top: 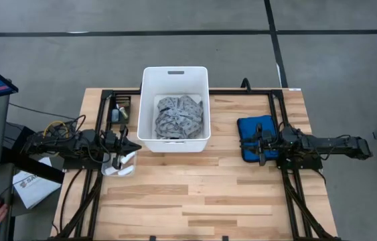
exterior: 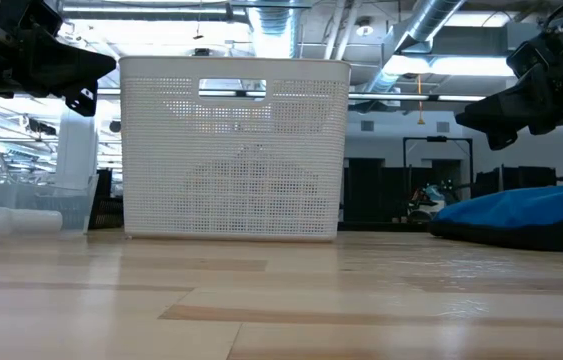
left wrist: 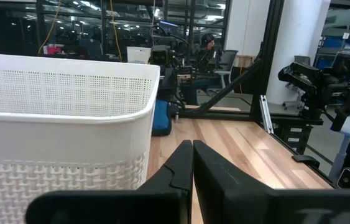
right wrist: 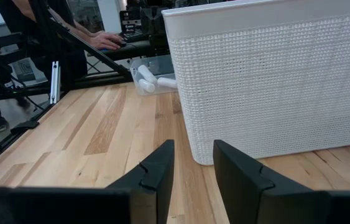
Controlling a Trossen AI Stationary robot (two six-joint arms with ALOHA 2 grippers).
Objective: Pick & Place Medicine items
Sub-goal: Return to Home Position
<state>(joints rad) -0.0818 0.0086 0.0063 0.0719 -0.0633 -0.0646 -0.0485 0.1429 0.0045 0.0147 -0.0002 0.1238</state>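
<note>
High view: left end effector (top: 132, 146) hovers just off the front-left corner of the white bin (top: 146, 107), tips toward the bin wall. Left wrist view shows its fingers (left wrist: 175, 171) pressed together, nothing between them

Under the tips, just beside that same corner: small clear tray (top: 105, 169) holding the white medicine tubes (top: 124, 163). Tubes lie flat and heaped; at least one slants across the tray, axes of the others not resolved. Tiny vials not made out

Right end effector (right wrist: 193, 149): fingers apart, empty, off the bin's right side, above the blue pouch (top: 244, 128). Grey patterned cloth (top: 178, 117) inside the bin

Judgement: placing looks finished, with both arms empty and already still in rest pose. Key relation: tubes sit below the left tips, and the bin stands between them and the right arm, so the left arm is nearer. Left arm is already high enough to be clear; a straight pull-back should not clip the tray rim
</note>
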